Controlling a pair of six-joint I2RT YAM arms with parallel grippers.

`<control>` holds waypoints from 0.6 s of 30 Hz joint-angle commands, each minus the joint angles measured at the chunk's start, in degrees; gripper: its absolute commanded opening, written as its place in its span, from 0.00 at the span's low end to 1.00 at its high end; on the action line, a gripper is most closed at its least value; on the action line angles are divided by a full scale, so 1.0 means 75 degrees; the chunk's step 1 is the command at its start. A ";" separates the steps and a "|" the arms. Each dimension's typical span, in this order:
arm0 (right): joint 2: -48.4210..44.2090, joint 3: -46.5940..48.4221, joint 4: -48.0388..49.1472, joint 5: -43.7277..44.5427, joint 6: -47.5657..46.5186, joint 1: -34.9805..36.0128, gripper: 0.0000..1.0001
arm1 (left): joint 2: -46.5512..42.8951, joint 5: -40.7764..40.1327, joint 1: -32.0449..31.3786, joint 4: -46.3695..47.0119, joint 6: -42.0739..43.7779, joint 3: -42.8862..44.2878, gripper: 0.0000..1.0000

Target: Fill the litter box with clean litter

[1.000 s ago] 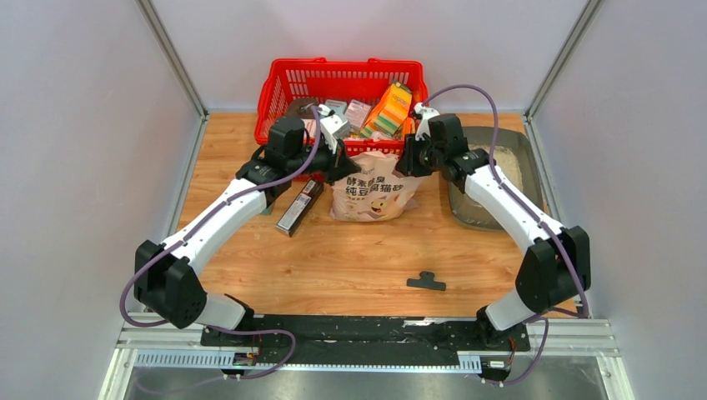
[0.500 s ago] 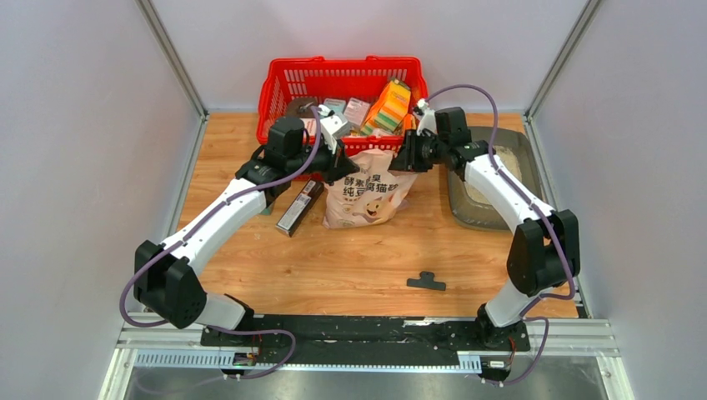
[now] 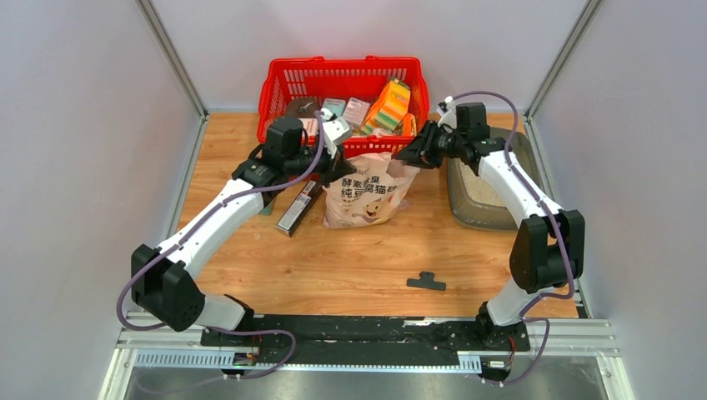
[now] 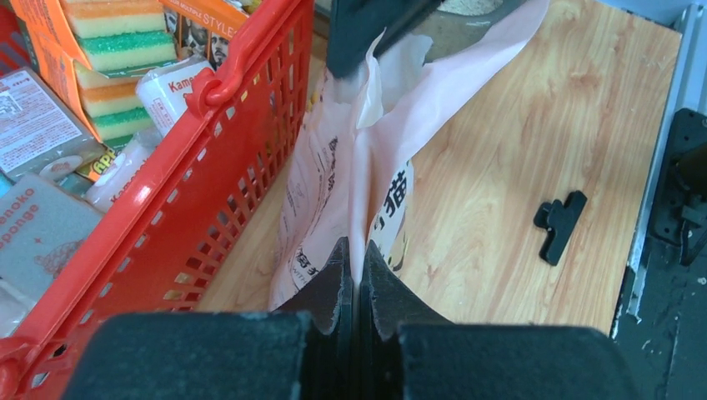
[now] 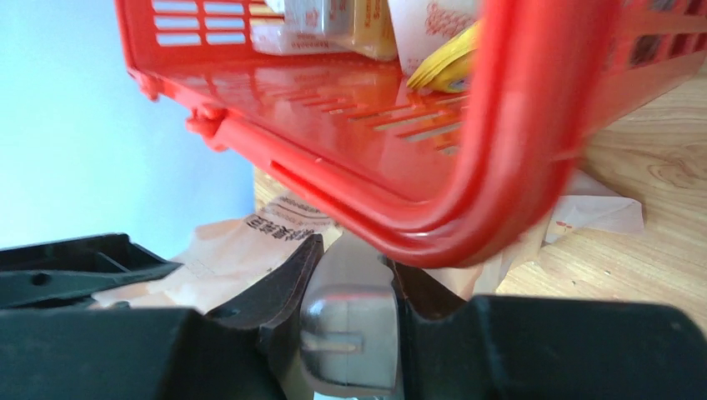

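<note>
**A:** Where do we find the litter box?

**B:** We see the litter box [image 3: 475, 208] in the far right corner of the desk [image 3: 350, 250], lying flat along the right edge. Our right arm [image 3: 517, 192] crosses above it.

**A:** And the clean litter?

**B:** In the left wrist view we make out a strip of clean litter [image 4: 467, 6], pale granules at the very top, beyond the bag's mouth. From above, the arm covers much of the tray's floor, so we cannot tell how much lies in it.

**A:** What are we holding?

**B:** Our left end effector [image 4: 354, 254] is clenched on the top edge of the bag [image 3: 367, 196]. The thin pink film runs straight down into its closed fingers [image 4: 333, 283]. Our right end effector [image 5: 350, 258] grasps the bag's opposite top corner, just beside the near right corner of the red basket [image 3: 283, 83]. The bag's mouth is drawn out between the two.

**A:** Where does the bag sit?

**B:** It is at the middle of the far edge, against the basket's near wall. It lies between the dark flat pack [image 3: 298, 207] on its left and the litter box on its right.

**A:** Anything else on the desk?

**B:** A black clip [image 3: 426, 282] lies toward the near edge, right of the middle and well apart from the bag.
</note>
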 commanded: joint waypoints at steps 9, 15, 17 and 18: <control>-0.0225 -0.0369 0.2014 -0.1865 0.2139 -0.1116 0.00 | -0.0774 0.0119 -0.0066 -0.0986 0.2425 0.0720 0.00; -0.0201 -0.1060 0.2741 -0.2767 0.2631 -0.1610 0.00 | -0.0751 -0.0068 -0.0055 -0.1432 0.3058 0.0884 0.00; -0.0248 -0.1272 0.3058 -0.3002 0.2807 -0.1958 0.00 | -0.0762 -0.0115 -0.0066 -0.1480 0.3199 0.0884 0.00; -0.0271 -0.1412 0.3233 -0.3049 0.2901 -0.2031 0.00 | -0.0751 -0.0150 -0.0066 -0.1491 0.3234 0.0896 0.00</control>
